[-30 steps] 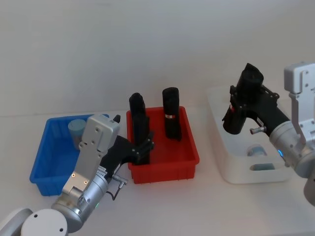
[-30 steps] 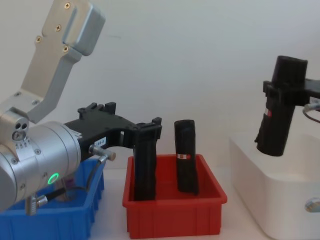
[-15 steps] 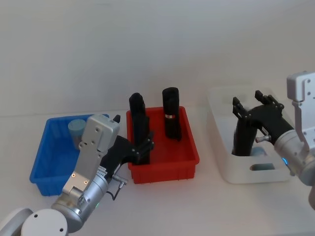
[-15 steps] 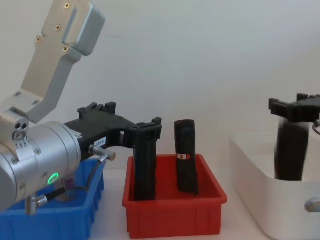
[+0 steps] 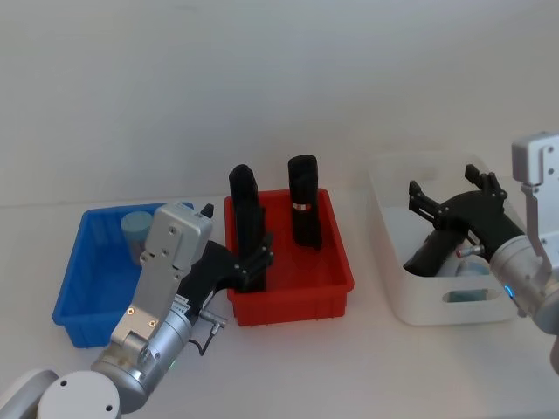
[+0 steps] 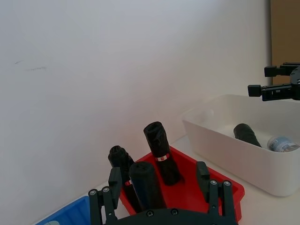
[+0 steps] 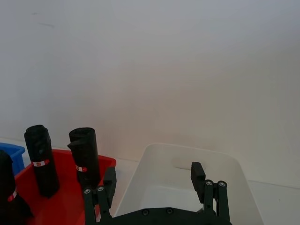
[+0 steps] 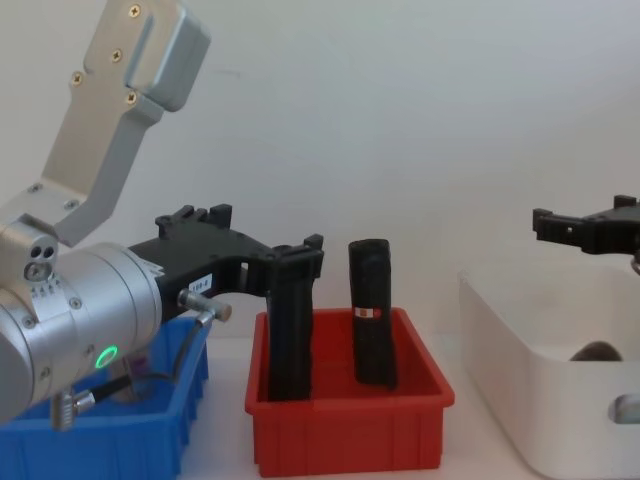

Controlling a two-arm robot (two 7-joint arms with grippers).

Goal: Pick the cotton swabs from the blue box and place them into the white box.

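Hovering over the white box (image 5: 389,262), the right gripper (image 5: 454,197) has its fingers spread, holding nothing — a black roll (image 5: 428,253) lies tilted inside the box beside a cotton swab tub (image 5: 467,271). Another cotton swab tub (image 5: 134,229) sits in the blue box's (image 5: 70,288) far corner. Left gripper (image 5: 258,255) is spread too, at the red bin (image 5: 341,262) by the upright black rolls (image 5: 305,209).
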